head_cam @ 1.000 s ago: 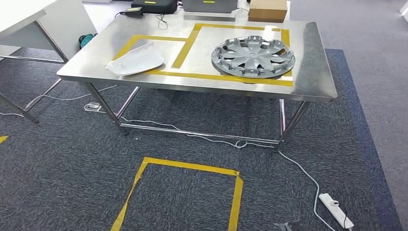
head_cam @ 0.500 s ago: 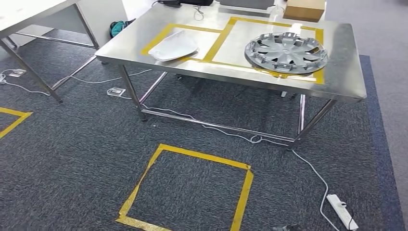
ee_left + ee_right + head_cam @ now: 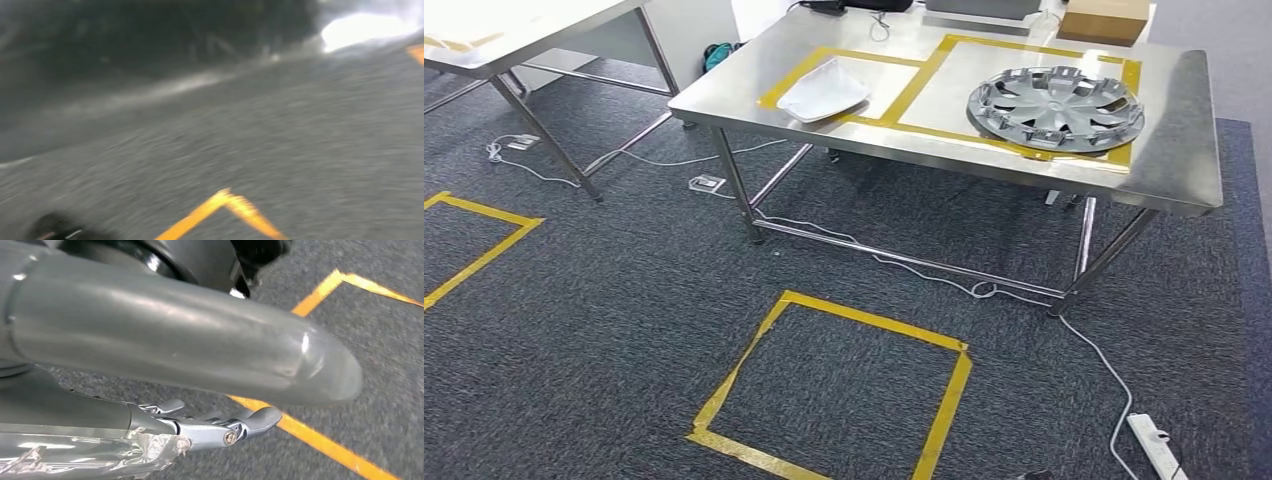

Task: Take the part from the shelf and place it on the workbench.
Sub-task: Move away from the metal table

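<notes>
The stainless-steel workbench with yellow tape outlines point(image 3: 1184, 170) stands at about one o'clock in the head view. On it lie two parts: a silver round plastic wheel cover point(image 3: 1056, 107) inside the larger taped box toward two o'clock, and a white curved plastic panel point(image 3: 823, 91) in the smaller taped box at about twelve o'clock. Both rest flat on the steel, well apart from each other. Which of them is the task's part cannot be told.

The right hand point(image 3: 215, 410) appears in the right wrist view, hanging over the dark grey carpet point(image 3: 604, 330), far from both parts. Its thick grey thumb point(image 3: 200, 352) lies straight, its darker fingers point(image 3: 255, 420) stretch out beside it, and nothing is in its grasp. The left wrist view is blurred carpet and tape; the left hand's state cannot be told.

Against the head view half a second ago, the whole scene has slid rightward and a second taped floor outline point(image 3: 474, 250) at nine o'clock shows more fully: the camera turned, the parts did not move. A yellow tape square point(image 3: 949, 400) lies on the carpet at six o'clock.
</notes>
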Action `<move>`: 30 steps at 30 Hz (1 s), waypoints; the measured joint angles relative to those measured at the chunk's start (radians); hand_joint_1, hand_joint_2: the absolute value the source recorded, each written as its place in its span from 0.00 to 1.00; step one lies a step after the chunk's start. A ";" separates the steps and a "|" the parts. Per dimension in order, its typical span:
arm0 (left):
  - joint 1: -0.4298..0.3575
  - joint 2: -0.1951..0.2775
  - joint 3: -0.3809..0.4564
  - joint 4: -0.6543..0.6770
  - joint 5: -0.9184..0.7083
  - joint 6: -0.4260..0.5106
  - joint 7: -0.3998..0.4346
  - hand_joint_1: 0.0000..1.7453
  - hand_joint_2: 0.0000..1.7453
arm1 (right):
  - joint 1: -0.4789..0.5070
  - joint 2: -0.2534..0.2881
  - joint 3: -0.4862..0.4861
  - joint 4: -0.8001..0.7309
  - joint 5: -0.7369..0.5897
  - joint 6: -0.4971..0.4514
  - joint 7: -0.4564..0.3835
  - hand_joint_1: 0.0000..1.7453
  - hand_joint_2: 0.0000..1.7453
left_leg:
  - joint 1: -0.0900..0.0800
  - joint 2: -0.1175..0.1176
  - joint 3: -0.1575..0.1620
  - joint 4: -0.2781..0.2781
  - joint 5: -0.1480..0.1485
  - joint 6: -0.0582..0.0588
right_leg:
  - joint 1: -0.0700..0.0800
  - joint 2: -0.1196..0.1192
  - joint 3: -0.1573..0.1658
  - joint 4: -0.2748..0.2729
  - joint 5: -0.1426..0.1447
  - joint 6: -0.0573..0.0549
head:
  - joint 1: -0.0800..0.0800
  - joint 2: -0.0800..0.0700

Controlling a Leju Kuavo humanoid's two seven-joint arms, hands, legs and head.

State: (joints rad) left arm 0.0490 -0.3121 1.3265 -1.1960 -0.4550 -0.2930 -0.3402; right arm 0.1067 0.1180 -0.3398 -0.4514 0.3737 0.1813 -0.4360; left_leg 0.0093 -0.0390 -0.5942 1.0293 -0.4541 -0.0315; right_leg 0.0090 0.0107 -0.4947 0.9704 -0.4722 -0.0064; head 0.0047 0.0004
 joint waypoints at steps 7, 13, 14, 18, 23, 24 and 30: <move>-0.020 -0.017 0.064 0.158 -0.147 0.084 0.007 0.00 0.00 | 0.001 0.000 -0.001 0.000 -0.003 -0.002 0.003 0.00 0.00 | 0.005 0.043 -0.020 0.119 -0.051 -0.015 | -0.002 -0.055 -0.025 0.006 0.016 0.002 | -0.007 0.000; -0.024 -0.021 0.066 0.230 -0.228 0.111 -0.011 0.00 0.00 | 0.000 -0.003 -0.004 0.000 -0.006 -0.004 0.004 0.00 0.00 | 0.002 0.064 0.061 -0.045 -0.005 0.021 | 0.006 -0.081 -0.041 0.031 0.000 0.028 | -0.004 0.000; -0.023 -0.020 0.066 0.237 -0.232 0.113 -0.013 0.00 0.00 | 0.000 -0.003 -0.004 0.000 -0.006 -0.004 0.004 0.00 0.00 | 0.002 0.059 0.059 -0.046 -0.002 0.028 | 0.003 -0.069 -0.046 0.045 -0.013 0.033 | -0.002 0.000; -0.027 -0.019 0.067 0.255 -0.236 0.117 -0.017 0.00 0.00 | 0.005 -0.003 -0.005 0.000 -0.006 -0.004 0.005 0.00 0.00 | 0.004 0.037 0.047 -0.047 0.010 0.045 | -0.004 -0.017 -0.145 0.273 -0.143 0.049 | 0.002 0.000; -0.027 -0.019 0.068 0.271 -0.249 0.120 -0.021 0.00 0.00 | 0.006 -0.004 -0.006 0.000 -0.006 -0.005 0.006 0.00 0.00 | 0.007 -0.004 0.044 -0.047 0.018 0.038 | -0.002 0.011 -0.067 0.140 -0.053 0.034 | 0.001 0.000; -0.028 -0.020 0.068 0.275 -0.256 0.122 -0.022 0.00 0.00 | 0.005 -0.004 -0.007 0.000 -0.005 -0.005 0.006 0.00 0.00 | 0.009 -0.012 0.044 -0.048 0.020 0.033 | 0.001 0.026 -0.033 0.072 -0.029 0.026 | 0.001 0.000; -0.026 -0.022 0.070 0.301 -0.315 0.129 -0.038 0.00 0.00 | 0.002 -0.009 -0.014 0.000 -0.004 -0.013 0.004 0.00 0.00 | 0.019 -0.015 0.029 -0.039 0.015 0.002 | 0.007 0.012 0.021 -0.042 0.020 -0.005 | -0.002 0.000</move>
State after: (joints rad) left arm 0.0232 -0.3346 1.3962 -0.8953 -0.7703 -0.1644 -0.3786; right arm 0.1085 0.1094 -0.3540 -0.4509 0.3698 0.1686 -0.4318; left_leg 0.0287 -0.0544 -0.5653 0.9903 -0.4388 -0.0292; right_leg 0.0155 0.0231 -0.4741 0.9288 -0.4521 -0.0110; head 0.0029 0.0004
